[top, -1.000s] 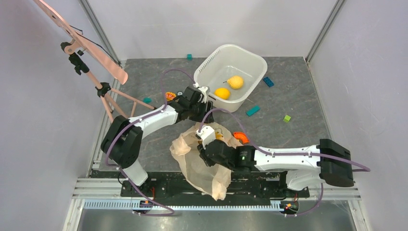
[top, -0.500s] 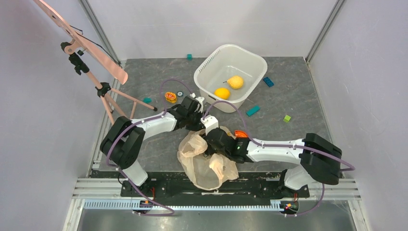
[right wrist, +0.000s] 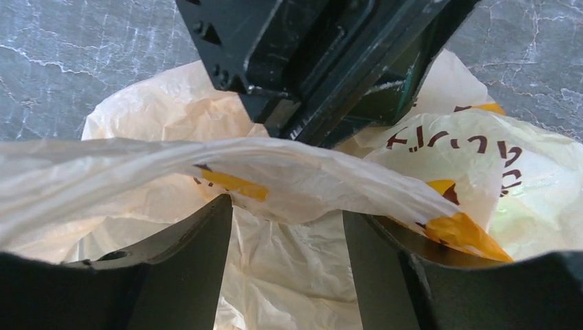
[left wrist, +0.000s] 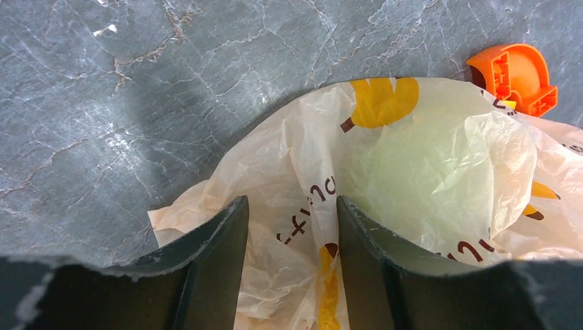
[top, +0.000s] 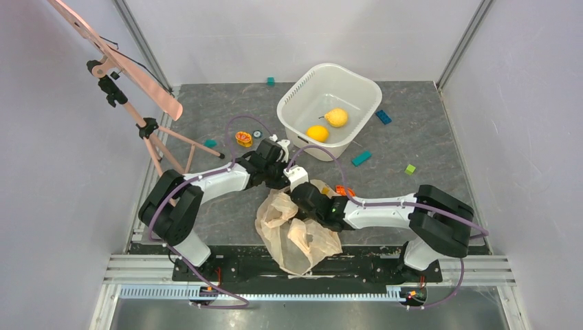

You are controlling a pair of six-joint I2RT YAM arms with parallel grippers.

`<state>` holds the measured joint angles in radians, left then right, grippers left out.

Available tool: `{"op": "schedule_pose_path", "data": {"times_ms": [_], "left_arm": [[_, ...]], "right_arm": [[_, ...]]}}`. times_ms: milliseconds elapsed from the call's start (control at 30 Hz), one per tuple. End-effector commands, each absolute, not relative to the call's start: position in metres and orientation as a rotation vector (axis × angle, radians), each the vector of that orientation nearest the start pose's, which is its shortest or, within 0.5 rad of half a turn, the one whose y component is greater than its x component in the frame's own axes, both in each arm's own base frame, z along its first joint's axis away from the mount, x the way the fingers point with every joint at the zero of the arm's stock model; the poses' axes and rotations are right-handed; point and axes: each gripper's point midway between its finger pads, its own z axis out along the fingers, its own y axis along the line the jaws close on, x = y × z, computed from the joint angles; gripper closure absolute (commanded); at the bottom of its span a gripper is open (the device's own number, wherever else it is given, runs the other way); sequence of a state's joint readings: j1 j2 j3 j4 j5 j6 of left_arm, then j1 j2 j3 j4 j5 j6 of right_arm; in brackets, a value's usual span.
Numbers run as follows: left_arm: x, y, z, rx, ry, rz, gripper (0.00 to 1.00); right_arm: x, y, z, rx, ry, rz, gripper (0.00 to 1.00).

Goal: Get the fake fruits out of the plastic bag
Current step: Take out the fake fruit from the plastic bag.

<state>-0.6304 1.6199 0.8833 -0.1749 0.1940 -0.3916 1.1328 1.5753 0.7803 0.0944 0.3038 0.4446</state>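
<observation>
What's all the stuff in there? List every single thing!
plastic bag: one, peach with yellow bananas, crumpled near the front edge
tub: one, white, at the back
fake fruits: two, a yellow pear and an orange round one, inside the tub
small blocks: five, teal, blue, green, scattered on the table
flower disc: one, orange, left of the tub
curved piece: one, orange, beside the bag
stand: one, peach with black clamps, far left
table: one, grey marble, under everything
left arm, right arm: two, white and black, jaws open over the bag
</observation>
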Motion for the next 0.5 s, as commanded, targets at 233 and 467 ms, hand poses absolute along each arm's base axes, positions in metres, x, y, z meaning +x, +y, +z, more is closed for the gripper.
{"op": "schedule_pose_path", "data": {"times_ms": [233,467], "left_arm": [[0.268,-0.273,0.054,0.341,2.528,-0.771,0.57],[0.265,-0.275,0.051,0.349,2.535,-0.791,0.63]], "right_arm": [[0.222,0.355,0.049,-0.569,2.182,0.477,0.35],[0.232,0.355,0.045,-0.578,2.159,0.451,0.38]]}}
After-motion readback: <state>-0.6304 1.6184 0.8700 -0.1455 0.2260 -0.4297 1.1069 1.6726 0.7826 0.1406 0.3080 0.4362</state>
